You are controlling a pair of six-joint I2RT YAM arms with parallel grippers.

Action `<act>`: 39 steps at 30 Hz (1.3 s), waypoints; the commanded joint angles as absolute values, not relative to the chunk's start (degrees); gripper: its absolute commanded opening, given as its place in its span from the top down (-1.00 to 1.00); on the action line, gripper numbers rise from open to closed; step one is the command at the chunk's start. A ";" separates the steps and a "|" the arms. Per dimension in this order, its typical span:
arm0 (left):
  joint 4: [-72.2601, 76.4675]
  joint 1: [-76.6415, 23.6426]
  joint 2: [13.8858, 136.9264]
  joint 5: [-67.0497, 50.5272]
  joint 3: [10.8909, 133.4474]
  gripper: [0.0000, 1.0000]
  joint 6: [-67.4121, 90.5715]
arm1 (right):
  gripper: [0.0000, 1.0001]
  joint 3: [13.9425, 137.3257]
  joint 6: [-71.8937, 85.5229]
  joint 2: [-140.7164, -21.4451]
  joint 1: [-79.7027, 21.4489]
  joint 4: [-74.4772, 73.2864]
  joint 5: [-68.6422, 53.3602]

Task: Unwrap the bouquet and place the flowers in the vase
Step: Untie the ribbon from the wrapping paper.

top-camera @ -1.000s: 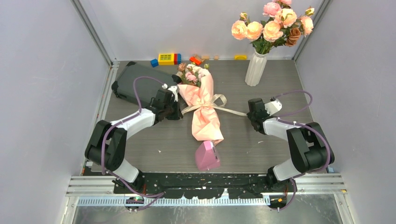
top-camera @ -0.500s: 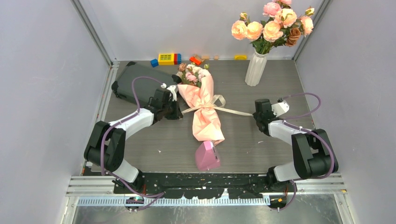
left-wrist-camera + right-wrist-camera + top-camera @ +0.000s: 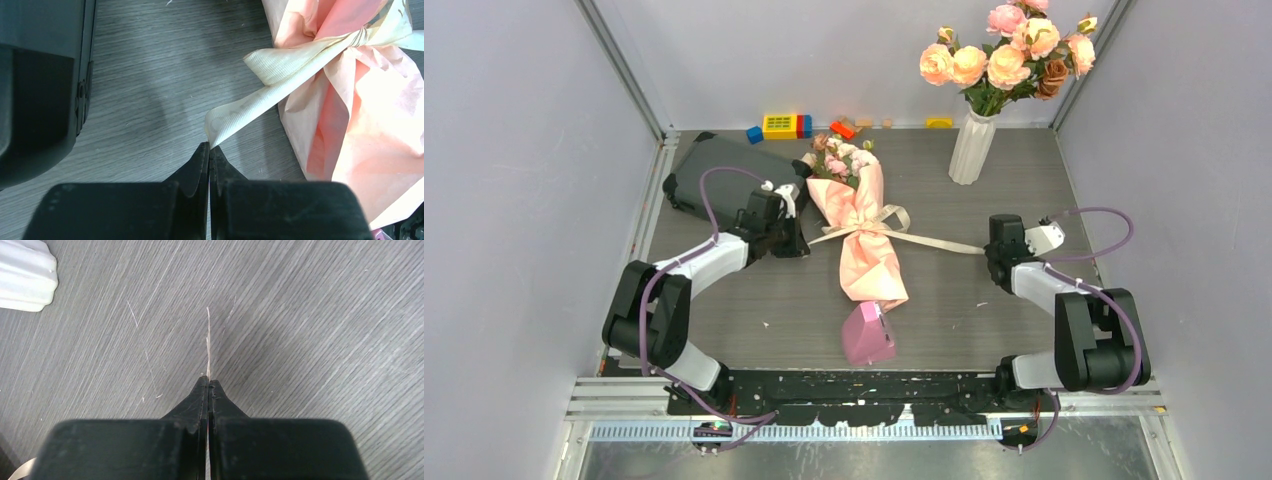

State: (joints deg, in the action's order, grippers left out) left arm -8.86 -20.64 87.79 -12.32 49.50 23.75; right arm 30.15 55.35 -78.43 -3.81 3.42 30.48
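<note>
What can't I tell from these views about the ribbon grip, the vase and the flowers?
Left wrist view: whether the left gripper truly pinches the ribbon tail; the tail ends right at the shut jaws, which hide the contact.
Right wrist view: the vase, cut off by the frame's top-left corner; only part of its base shows.
Top view: stems of the flowers, hidden inside the bouquet paper.
</note>
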 commanded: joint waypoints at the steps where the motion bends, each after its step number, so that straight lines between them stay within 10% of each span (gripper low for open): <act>1: -8.96 -20.22 85.59 -13.58 49.04 1.00 23.29 | 1.00 29.76 54.47 -76.71 -2.88 3.91 33.40; 39: -12.24 -9.05 75.47 -17.83 46.76 1.00 27.40 | 1.00 30.91 54.21 -73.65 7.05 1.78 29.32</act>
State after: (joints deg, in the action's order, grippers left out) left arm -10.90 -10.96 78.37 -16.78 47.42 27.62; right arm 29.98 53.91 -76.09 5.61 1.06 28.38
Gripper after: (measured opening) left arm 0.008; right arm 0.020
